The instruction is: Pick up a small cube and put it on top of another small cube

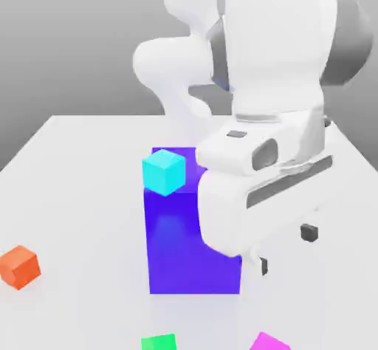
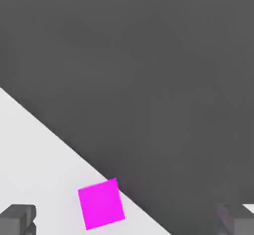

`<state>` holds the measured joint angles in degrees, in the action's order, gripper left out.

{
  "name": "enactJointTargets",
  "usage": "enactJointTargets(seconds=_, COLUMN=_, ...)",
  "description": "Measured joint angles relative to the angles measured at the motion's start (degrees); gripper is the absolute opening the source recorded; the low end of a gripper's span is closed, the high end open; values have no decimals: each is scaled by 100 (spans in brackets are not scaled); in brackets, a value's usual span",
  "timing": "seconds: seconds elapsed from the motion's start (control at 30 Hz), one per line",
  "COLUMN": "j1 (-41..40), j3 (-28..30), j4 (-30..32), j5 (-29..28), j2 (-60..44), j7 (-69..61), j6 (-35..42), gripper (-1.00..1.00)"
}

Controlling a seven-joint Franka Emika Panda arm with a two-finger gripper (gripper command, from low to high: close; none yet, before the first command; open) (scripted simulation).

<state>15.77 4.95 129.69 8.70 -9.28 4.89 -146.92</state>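
The small magenta-pink cube (image 1: 267, 342) lies on the white table close to its front edge, toward the exterior view's right. In the hand view the same cube (image 2: 101, 204) sits right at the table's edge, between the two dark fingertips (image 2: 17, 218) and nearer to this one. My gripper (image 1: 286, 249) hangs above the table, higher than the cube and a little behind it. It is open, with nothing between its fingers. The gripper (image 2: 126, 221) is also seen from the hand camera, jaws spread wide.
A big blue-purple block (image 1: 193, 245) stands mid-table right beside my hand, with a small cyan cube (image 1: 164, 172) on top. An orange cube (image 1: 19, 266) lies at the exterior view's left. A green cube (image 1: 159, 342) rests at the front edge. Dark floor (image 2: 163, 80) lies past the table's edge.
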Motion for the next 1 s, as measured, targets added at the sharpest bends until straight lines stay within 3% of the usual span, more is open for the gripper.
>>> enactJointTargets(seconds=0.2, j1=109, j3=-48, j4=-40, j5=-437, j2=-1167, j7=-444, j6=-413, gripper=0)
enactJointTargets(seconds=0.33, j1=65, j3=-129, j4=-198, j5=-416, j2=-1999, j7=-554, j6=-1002, gripper=0)
enactJointTargets(seconds=0.37, j1=50, j3=-147, j4=-225, j5=-401, j2=-2127, j7=-568, j6=-1100, gripper=-100)
enactJointTargets(seconds=0.57, j1=45, j3=-155, j4=-240, j5=-391, j2=-2191, j7=-575, j6=-1135, gripper=-100)
enactJointTargets(seconds=0.73, j1=106, j3=-58, j4=-64, j5=-500, j2=-1403, j7=-495, j6=-526, gripper=-100)
enactJointTargets(seconds=0.9, j1=-482, j3=611, j4=111, j5=-325, j2=-713, j7=-299, j6=19, gripper=-100)
enactJointTargets(seconds=1.0, j1=-731, j3=684, j4=105, j5=-88, j2=-1017, j7=-377, j6=-264, gripper=-100)
